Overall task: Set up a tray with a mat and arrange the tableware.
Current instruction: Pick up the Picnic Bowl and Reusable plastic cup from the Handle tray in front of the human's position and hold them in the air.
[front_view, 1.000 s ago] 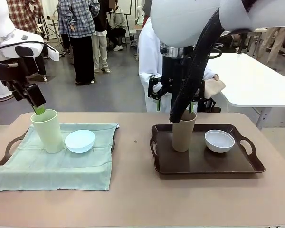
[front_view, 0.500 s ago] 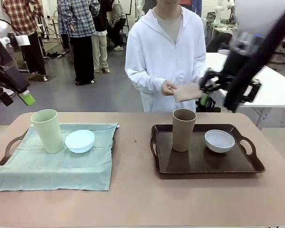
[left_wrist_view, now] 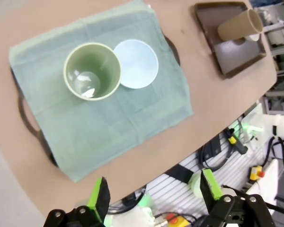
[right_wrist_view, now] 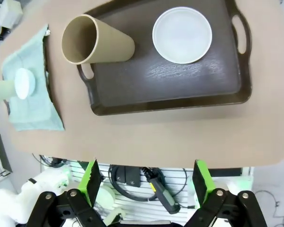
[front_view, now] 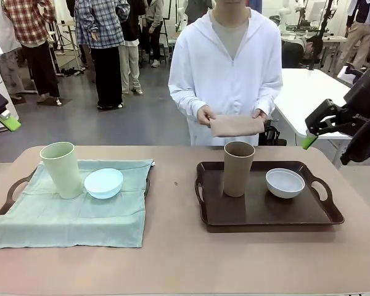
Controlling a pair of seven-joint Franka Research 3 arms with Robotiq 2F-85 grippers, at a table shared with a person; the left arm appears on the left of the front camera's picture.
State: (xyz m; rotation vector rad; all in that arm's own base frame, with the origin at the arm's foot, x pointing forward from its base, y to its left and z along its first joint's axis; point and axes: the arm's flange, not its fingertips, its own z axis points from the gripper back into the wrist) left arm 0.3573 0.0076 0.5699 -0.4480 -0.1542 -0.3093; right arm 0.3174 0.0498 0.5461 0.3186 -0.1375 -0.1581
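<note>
Tableside, your left gripper (left_wrist_view: 155, 183) and right gripper (right_wrist_view: 146, 177) have withdrawn, jaws apart, empty; the person's mat (front_view: 236, 125) suits the bare tray (front_view: 271, 225) next.

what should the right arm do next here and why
Likely bring the open right gripper down to the brown cup and lift it off the brown tray. That tray is bare under the cup and the white bowl, while the other tray already has a green mat, and the person holds a folded cloth ready.
</note>
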